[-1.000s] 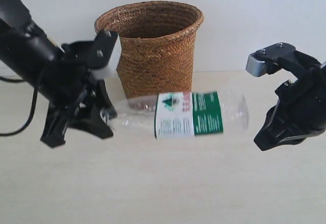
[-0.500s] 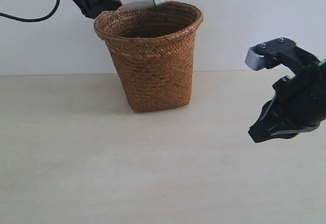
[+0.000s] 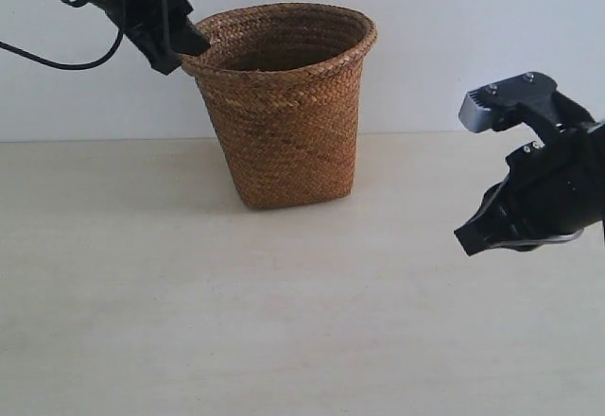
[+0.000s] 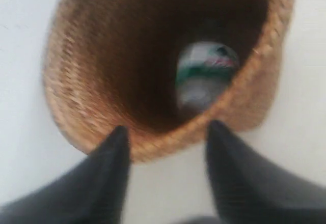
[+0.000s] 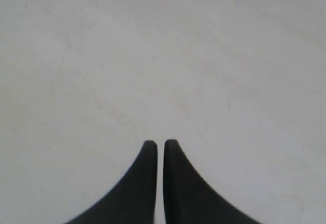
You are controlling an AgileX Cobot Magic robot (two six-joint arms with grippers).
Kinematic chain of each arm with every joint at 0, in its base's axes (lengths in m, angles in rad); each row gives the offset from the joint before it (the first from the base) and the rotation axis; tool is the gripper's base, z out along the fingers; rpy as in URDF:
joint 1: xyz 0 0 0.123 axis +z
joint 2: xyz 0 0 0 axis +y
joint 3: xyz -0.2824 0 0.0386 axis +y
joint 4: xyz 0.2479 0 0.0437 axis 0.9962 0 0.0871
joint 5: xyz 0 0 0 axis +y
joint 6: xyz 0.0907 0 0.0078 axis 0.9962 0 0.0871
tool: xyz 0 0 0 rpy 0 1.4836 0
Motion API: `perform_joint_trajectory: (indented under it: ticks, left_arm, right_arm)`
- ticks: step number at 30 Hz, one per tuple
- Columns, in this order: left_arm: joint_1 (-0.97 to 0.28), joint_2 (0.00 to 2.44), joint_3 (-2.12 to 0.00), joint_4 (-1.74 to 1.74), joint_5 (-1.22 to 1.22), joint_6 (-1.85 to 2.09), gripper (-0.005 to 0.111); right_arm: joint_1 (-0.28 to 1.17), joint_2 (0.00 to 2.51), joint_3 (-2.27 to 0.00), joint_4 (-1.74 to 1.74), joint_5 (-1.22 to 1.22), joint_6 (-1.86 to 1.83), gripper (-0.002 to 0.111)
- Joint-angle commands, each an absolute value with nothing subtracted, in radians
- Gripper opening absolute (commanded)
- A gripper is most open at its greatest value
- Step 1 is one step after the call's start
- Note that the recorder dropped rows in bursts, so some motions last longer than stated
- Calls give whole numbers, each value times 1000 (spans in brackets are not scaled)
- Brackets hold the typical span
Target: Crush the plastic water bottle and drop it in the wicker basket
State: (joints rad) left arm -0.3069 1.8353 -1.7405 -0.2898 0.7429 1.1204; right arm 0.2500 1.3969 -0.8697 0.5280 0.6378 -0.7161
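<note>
The brown wicker basket (image 3: 284, 104) stands upright at the back of the table. Inside it lies the plastic water bottle (image 4: 206, 74), its white-and-green label showing blurred in the left wrist view; the exterior view hides it behind the basket wall. My left gripper (image 3: 180, 43) hangs beside the basket's upper left rim (image 4: 168, 132), open with nothing between its fingers (image 4: 109, 173). Over the bare table on the right, my right gripper (image 3: 468, 241) is shut and empty, its fingertips (image 5: 149, 147) nearly touching.
A pale wooden table (image 3: 284, 321) runs to a white wall (image 3: 454, 38) behind the basket. A black cable (image 3: 57, 57) loops from the left arm at the upper left.
The bottle, held by the left gripper above the basket half a second ago, has been let go and now lies inside it. The left gripper opened and shifted slightly. The right gripper barely moved.
</note>
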Motion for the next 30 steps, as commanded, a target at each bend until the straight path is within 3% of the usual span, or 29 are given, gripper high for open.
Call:
perform_joint_trajectory:
  ticks: [1, 4, 7, 10, 14, 23, 30]
  left_arm:
    - [-310, 1792, -1746, -248, 923, 1022, 5]
    - [-310, 1779, -1746, -248, 1037, 935, 5]
    - [-310, 1766, -1746, -234, 1200, 730, 5]
    - [-310, 1745, -1725, -139, 1221, 509, 4]
    - [-310, 1664, -1641, -35, 1221, 332, 4]
    - [-310, 1450, -1456, -8, 1221, 307, 4]
    - [-310, 1278, -1268, -16, 1171, 264, 4]
  right_arm:
    - [242, 1388, -885, 556, 464, -716, 0]
    - [242, 1388, -938, 554, 510, -712, 0]
    - [242, 1388, -1050, 414, 732, -584, 0]
    - [238, 1388, -1155, 215, 985, -437, 0]
    - [206, 1379, -1175, 60, 1103, -272, 0]
    - [-6, 1328, -1148, 50, 1154, -175, 0]
    - [-60, 1145, -934, 48, 839, -228, 0]
